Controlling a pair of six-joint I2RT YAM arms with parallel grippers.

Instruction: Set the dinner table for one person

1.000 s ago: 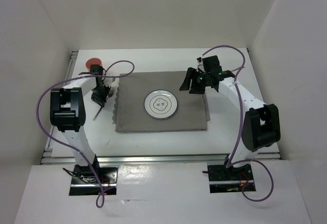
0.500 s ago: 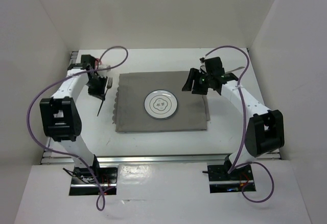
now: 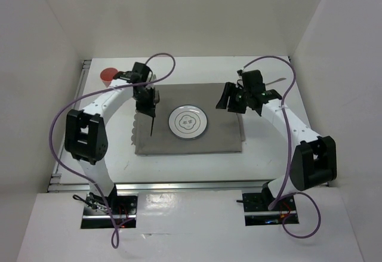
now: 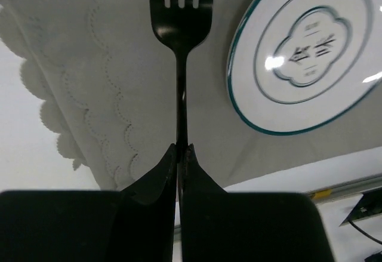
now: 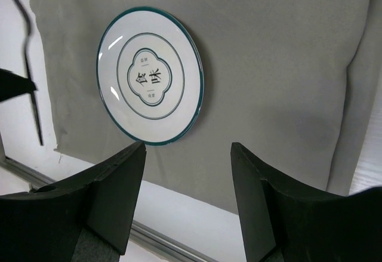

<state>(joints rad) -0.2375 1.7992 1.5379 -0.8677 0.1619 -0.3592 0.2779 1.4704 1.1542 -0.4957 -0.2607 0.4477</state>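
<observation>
The left hand (image 4: 182,151) is clamped on the handle of a black fork (image 4: 181,29), over the grey mat (image 4: 107,65) just left of the plate (image 4: 304,53) on the white surface (image 3: 268,148). Placing the fork looks to be the step in hand; next it wants lowering flat beside the plate, then release. The right hand (image 5: 187,148) hovers open and empty.

The left arm is swinging inward with the fork (image 4: 181,65) pinched between the left fingers (image 4: 156,175). The grey mat (image 3: 221,136) is now lying beneath those fingers, where a second ago only bare worktop (image 3: 262,154) was lying under them. The plate (image 4: 307,53) is now showing ahead of them and to their right. The red cup (image 3: 108,75), hidden by the arm half a second ago, is showing again behind the fingers. The right arm's elbow is sliding outward, and the right fingers (image 5: 119,178), spread wide, are drifting slightly away from the plate.
</observation>
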